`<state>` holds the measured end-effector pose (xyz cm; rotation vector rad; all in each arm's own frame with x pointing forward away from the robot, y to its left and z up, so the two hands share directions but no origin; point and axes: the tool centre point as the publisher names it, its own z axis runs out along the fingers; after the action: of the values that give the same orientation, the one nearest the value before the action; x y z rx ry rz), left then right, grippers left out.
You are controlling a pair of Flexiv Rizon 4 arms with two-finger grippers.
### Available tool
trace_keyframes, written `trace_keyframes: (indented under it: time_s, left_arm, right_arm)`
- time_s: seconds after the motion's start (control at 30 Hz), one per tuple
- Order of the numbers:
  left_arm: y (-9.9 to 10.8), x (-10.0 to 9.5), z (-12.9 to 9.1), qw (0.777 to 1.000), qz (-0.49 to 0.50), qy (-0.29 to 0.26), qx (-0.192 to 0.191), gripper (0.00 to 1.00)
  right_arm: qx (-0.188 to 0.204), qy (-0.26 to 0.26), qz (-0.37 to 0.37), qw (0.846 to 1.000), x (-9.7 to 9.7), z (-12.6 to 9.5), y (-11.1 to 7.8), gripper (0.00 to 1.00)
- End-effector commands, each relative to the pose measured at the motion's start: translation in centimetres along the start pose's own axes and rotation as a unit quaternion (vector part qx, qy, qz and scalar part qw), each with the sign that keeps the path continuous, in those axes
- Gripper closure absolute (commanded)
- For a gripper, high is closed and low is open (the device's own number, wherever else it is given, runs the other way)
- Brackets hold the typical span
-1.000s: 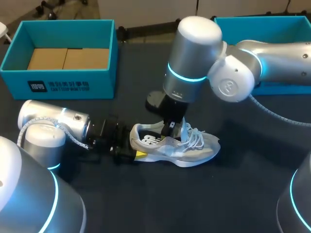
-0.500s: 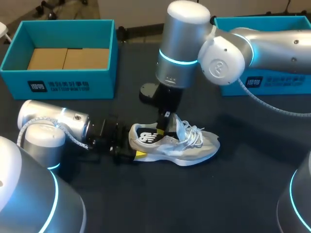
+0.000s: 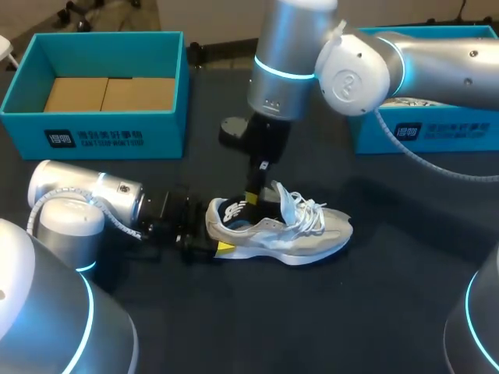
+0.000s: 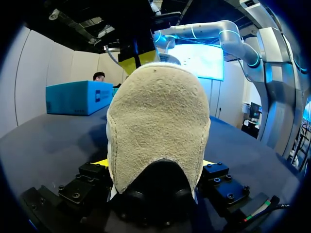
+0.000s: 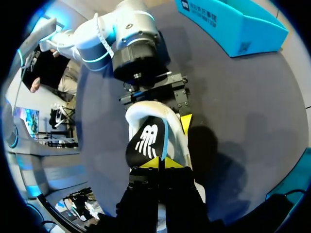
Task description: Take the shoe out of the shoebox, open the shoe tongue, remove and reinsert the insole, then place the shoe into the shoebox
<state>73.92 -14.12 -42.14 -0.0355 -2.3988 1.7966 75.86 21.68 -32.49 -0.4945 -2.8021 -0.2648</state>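
A grey and white shoe (image 3: 296, 238) lies on the dark table, toe to the right, its tongue and laces raised. My left gripper (image 3: 204, 238) holds the heel (image 4: 158, 121) from both sides with its jaws wide apart. My right gripper (image 3: 251, 199) comes down from above and is shut on the black insole (image 3: 236, 210), whose heel end is still inside the shoe opening. In the right wrist view the insole (image 5: 148, 143) with its white logo hangs from the pinched yellow tips (image 5: 159, 162), inside the heel rim (image 5: 146, 110).
An open teal shoebox (image 3: 101, 128) with a cardboard floor stands at the back left. A second teal box (image 3: 421, 136) sits at the back right, behind my right arm. Bare dark table lies in front of the shoe.
My right arm has risen and shifted left, tilting the insole up inside the shoe. The shoe and my left gripper have stayed put.
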Motion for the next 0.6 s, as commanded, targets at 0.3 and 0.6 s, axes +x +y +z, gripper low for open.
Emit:
trace_keyframes:
  time_s: [0.3,0.6]
  left_arm:
    - [0.1,0.0,0.2,1.0,0.0,0.0,0.0,1.0]
    - [0.1,0.0,0.2,1.0,0.0,0.0,0.0,1.0]
  right_arm:
    - [-0.004,0.003,-0.014,1.0,0.4,0.1,1.7,1.0]
    - [-0.004,-0.009,-0.024,1.0,1.4,-0.7,2.6,1.0]
